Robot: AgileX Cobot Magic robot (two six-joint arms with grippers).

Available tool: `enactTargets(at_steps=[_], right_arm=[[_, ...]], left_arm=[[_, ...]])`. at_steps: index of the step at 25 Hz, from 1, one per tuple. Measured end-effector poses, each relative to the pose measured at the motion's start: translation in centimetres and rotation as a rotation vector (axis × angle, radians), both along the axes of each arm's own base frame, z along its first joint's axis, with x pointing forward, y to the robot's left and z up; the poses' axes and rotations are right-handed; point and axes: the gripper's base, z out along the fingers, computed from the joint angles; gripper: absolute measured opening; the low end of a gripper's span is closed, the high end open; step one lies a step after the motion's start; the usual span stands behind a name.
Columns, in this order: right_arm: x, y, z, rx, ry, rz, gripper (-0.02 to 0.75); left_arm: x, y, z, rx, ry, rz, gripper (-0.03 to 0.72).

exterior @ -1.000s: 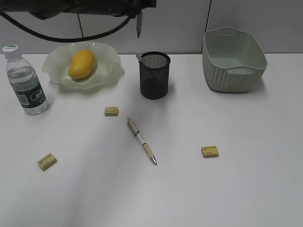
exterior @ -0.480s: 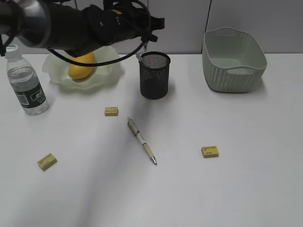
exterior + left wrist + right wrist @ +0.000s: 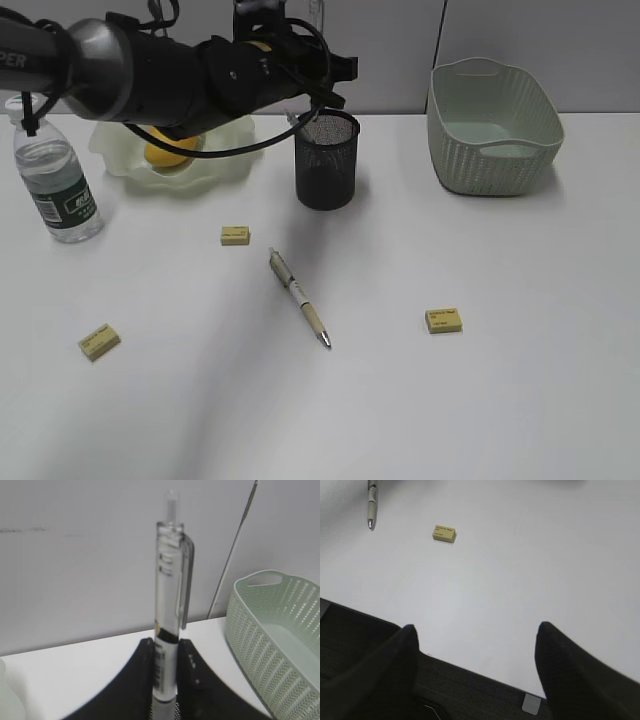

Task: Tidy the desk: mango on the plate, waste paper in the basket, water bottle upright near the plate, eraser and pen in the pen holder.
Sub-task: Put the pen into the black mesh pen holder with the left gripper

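clear pen [image 3: 169, 615] pinched upright in my left gripper [image 3: 165, 667], cup [image 3: 326, 160] directly beneath; right gripper [image 3: 475, 630] spread, idle.

An office-like test bench; plain white desk [image 3: 520, 400], bare grey wall panels [image 3: 540, 40], mesh pen holder [image 3: 326, 160], scattered erasers [image 3: 443, 320].

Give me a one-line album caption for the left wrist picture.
Gripper holding a clear pen upright, with a pale green basket to the right.
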Motion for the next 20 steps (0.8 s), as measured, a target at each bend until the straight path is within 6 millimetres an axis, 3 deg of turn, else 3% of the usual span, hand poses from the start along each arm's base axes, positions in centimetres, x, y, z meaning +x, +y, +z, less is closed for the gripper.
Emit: enactTargets(at_steps=[9, 15, 17, 20], right_arm=[[0.0, 0.0, 0.0, 0.001, 0.000, -0.001, 0.568], [0.0, 0.0, 0.0, 0.001, 0.000, -0.001, 0.568], [0.0, 0.0, 0.0, 0.000, 0.000, 0.000, 0.568], [0.0, 0.0, 0.0, 0.000, 0.000, 0.000, 0.568]], left_arm=[[0.1, -0.6, -2.6, 0.031, 0.034, -0.006, 0.102], [0.1, -0.7, -2.9, 0.037, 0.037, -0.011, 0.104], [0.0, -0.8, -2.9, 0.050, 0.029, -0.021, 0.126], [0.0, -0.8, -2.9, 0.068, 0.016, -0.035, 0.228]])
